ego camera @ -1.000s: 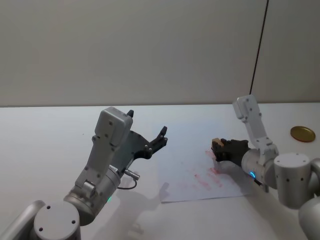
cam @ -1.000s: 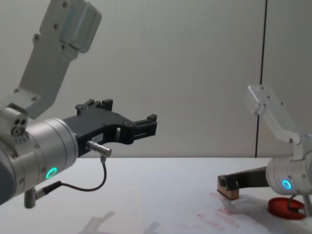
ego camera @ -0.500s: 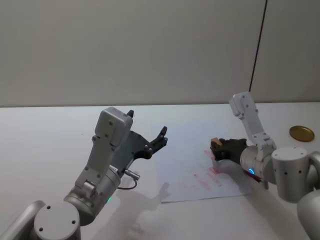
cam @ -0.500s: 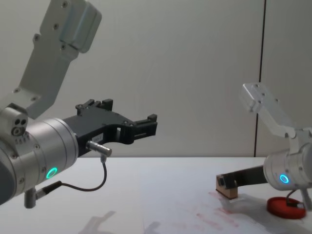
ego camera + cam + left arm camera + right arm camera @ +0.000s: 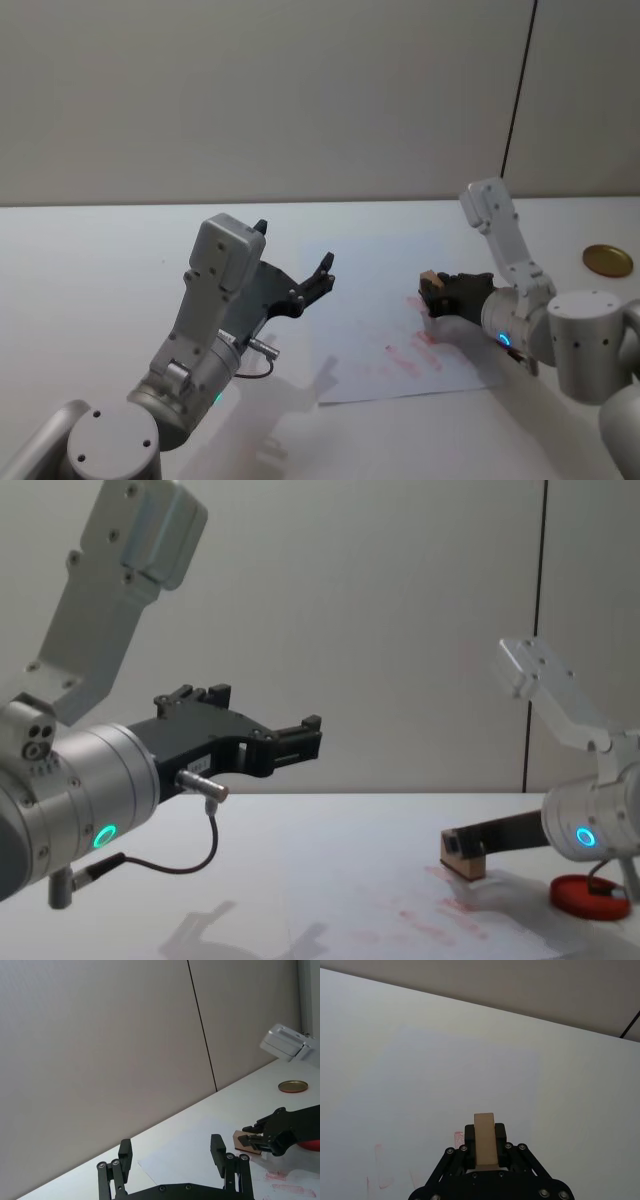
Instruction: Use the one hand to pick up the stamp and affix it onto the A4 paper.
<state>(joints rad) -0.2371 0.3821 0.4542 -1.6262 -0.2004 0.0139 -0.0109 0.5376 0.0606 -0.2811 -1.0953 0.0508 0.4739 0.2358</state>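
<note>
Head view: my right gripper (image 5: pixel 438 294), on the wrist with the blue-lit ring, is clamped on the stamp (image 5: pixel 428 279) and grips the pale wooden block by two opposite sides. I see the stamp over the right part of the A4 paper (image 5: pixel 365 290), just beyond a cluster of red stamp marks (image 5: pixel 412 356).

Chest view: the stamp sits low over the sheet with its broad face turned down. I cannot tell whether it touches the paper. The red ink pad (image 5: pixel 590 896) lies on the table (image 5: pixel 100 270) to the right of the stamp, near the right wrist. A round gold lid (image 5: pixel 607 260) rests farther right, well apart from the paper.

My left gripper (image 5: pixel 295 247), on the arm with the green-lit ring, hangs raised above the table, left of the paper. Its fingers are spread and hold nothing.
</note>
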